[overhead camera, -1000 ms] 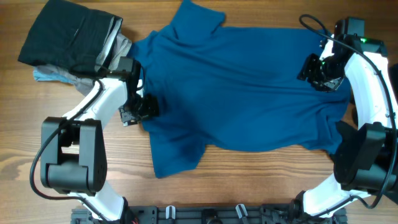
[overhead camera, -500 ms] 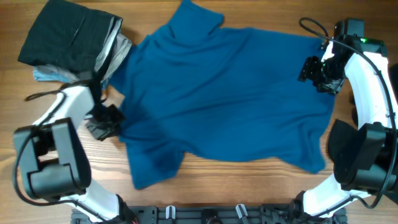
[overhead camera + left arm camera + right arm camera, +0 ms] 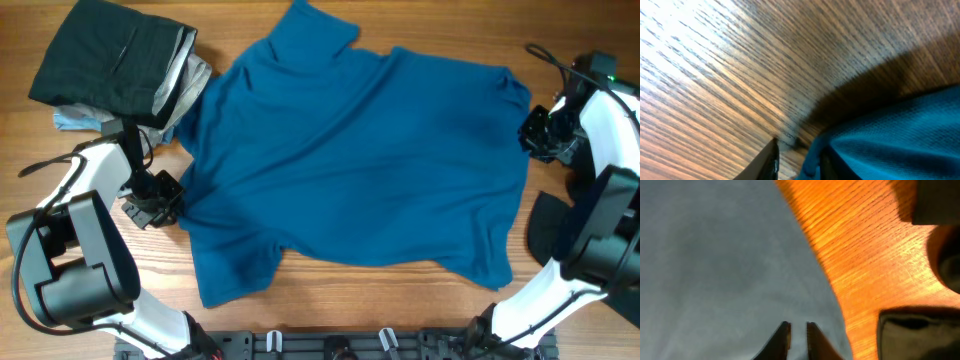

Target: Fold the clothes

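Observation:
The deep-blue short-sleeved shirt (image 3: 350, 160) lies spread flat across the middle of the wooden table (image 3: 400, 300). My left gripper (image 3: 168, 203) is at the shirt's left edge. In the left wrist view (image 3: 797, 162) its jaws stand apart, with bare wood and the shirt's folded edge (image 3: 890, 135) between them, against the right finger. My right gripper (image 3: 530, 135) is at the shirt's right edge. In the right wrist view (image 3: 798, 330) its fingers are almost together, above the fabric (image 3: 715, 255).
A pile of folded clothes sits at the far left: a black piece (image 3: 110, 60) on top, a grey one (image 3: 188, 75) and a pale-blue one (image 3: 80, 120) under it. A dark block (image 3: 920, 330) lies on the wood right of my right gripper.
The left gripper dragged the shirt's left side leftwards, then stopped at its edge. The right gripper moved right and down as the right edge shifted left. The shirt now lies wider and flatter.

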Available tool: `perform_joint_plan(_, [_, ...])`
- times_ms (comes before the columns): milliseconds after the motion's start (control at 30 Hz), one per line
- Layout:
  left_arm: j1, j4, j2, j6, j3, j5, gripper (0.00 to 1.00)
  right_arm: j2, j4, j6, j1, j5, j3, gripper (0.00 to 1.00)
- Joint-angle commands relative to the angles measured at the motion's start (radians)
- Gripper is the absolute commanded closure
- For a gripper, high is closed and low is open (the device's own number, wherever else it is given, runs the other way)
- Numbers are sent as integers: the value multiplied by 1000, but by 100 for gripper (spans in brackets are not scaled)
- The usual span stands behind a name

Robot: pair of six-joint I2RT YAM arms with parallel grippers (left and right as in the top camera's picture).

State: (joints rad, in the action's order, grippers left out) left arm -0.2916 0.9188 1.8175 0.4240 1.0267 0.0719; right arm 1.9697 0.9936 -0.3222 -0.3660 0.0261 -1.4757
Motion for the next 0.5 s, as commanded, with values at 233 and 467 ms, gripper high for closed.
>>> perform_joint_plan(233, [-5,-49,8,-80,-19,-11,65,250,-329,-183,-13,16,12,96])
perform_joint_plan(467, [-5,-86,8,-80,-17,16,61,253,-572,-43,-35,174,-197,95])
